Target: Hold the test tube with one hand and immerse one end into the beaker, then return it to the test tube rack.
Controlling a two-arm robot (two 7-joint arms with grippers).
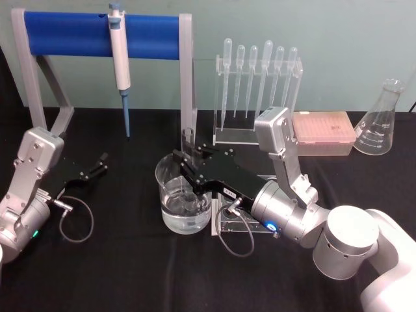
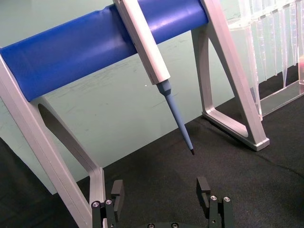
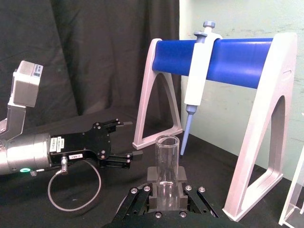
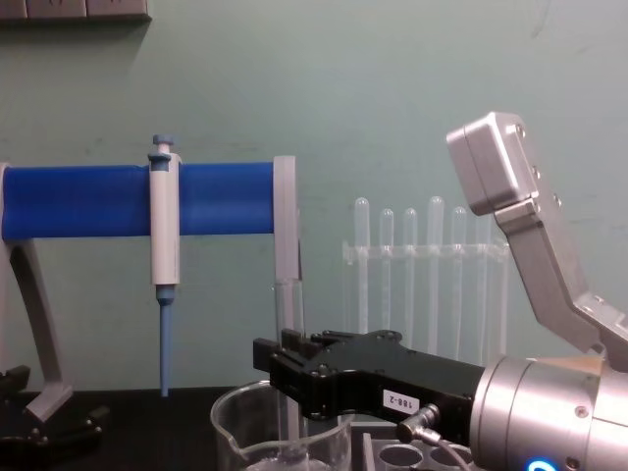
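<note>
The right gripper (image 1: pixel 184 166) reaches over the beaker (image 1: pixel 162 188), its fingers closed on the test tube (image 4: pixel 287 324). The tube stands upright, with its lower end below the beaker's rim and its open top above the fingers. The beaker holds clear liquid and sits on the black bench (image 1: pixel 130 273). The clear rack (image 1: pixel 235 221) stands just right of the beaker, under the right wrist. The left gripper (image 1: pixel 102 164) lies well left of the beaker, with its fingers (image 2: pixel 117 191) open and empty
</note>
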